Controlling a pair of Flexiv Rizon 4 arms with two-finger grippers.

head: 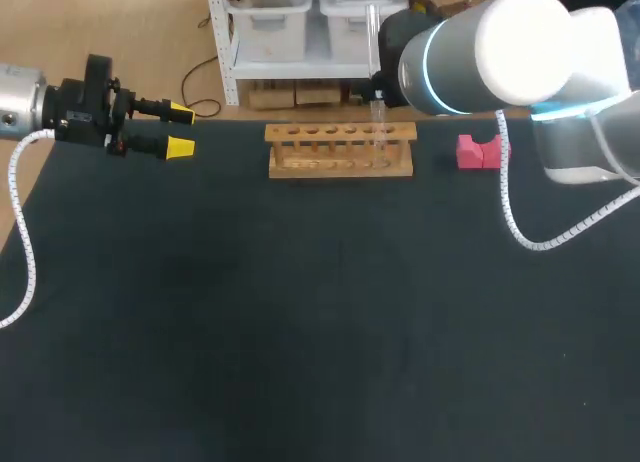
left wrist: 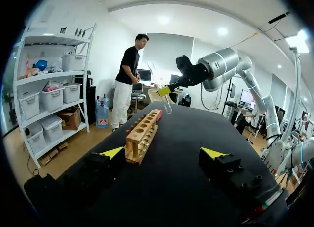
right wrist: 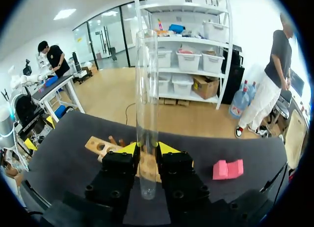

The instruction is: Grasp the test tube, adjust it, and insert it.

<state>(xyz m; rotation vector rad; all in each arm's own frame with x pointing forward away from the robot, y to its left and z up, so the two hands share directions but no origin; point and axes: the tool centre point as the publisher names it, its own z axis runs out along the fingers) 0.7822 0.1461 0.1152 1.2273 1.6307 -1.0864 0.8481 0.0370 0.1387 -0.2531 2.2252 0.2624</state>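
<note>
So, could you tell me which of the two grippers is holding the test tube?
The right gripper: its fingers clamp the test tube from both sides, while the left gripper is open and empty.

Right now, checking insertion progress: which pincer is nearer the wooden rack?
Right. The right pincer, shut on the test tube, is just above the wooden rack; the left pincer is open, well off to the rack's side, apart from it.

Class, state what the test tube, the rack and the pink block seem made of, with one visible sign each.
Test tube: clear glass or plastic; see-through, with glossy highlights. Rack: pale bare wood, matte, with drilled holes. Pink block: matte, perhaps foam or plastic; unclear.
</note>
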